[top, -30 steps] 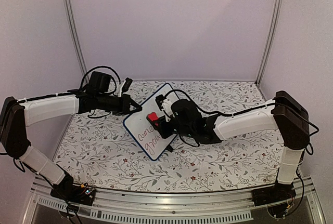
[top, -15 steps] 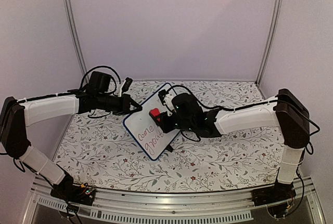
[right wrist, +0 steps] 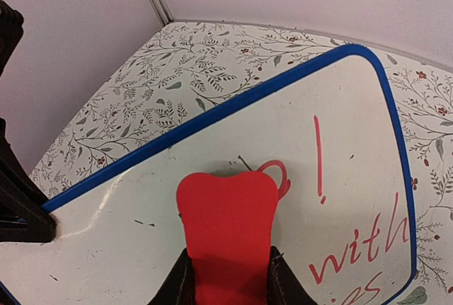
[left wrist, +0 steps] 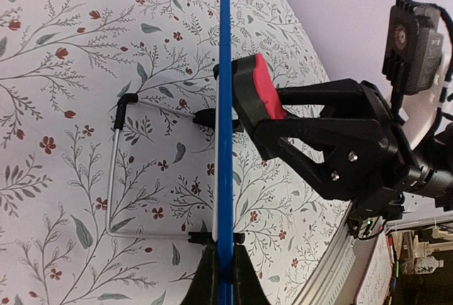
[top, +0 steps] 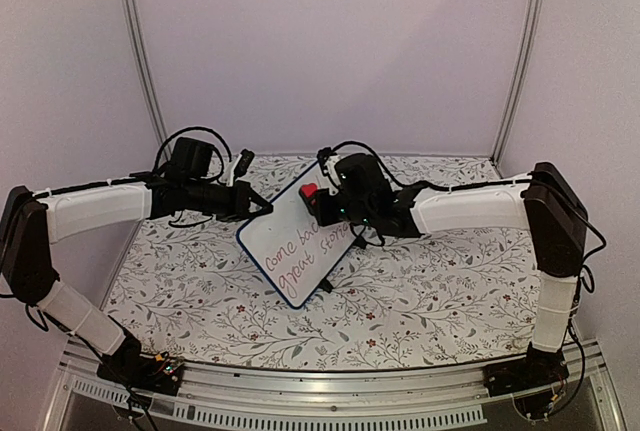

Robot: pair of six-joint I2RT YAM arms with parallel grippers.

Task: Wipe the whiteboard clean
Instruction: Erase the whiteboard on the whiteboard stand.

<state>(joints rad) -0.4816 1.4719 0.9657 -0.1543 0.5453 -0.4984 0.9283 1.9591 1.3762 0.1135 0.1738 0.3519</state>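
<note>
The whiteboard [top: 290, 251] sits left of the desk's [top: 430, 291] middle, between the two arms. It is propped at a tilt with its written face turned up and toward the near right. Its long axis runs from the near left to the far right, and the lines of red handwriting [top: 305, 251] follow that same direction. It is a flat, glossy white rectangle with rounded corners and a thin dark-blue rim. In the left wrist view we see it edge-on, as one straight blue line. Behind it is a bent wire stand [left wrist: 113, 177], joined to the board by two small black clips [left wrist: 211, 115].

The left gripper [top: 262, 207] is closed on the board's far-left long edge, pinching the rim between its dark fingers. The right gripper [top: 316, 201] is clamped on a small red eraser [top: 309, 191], a soft-looking block with a black back and a notched front edge. The eraser's black back faces the board near its far corner. In the right wrist view it sits just left of a red exclamation mark and covers part of a red loop. The white surface there shows faint smears and small dark specks.

The desk is covered in a matte white sheet printed with grey leafy sprigs and small red flowers.
</note>
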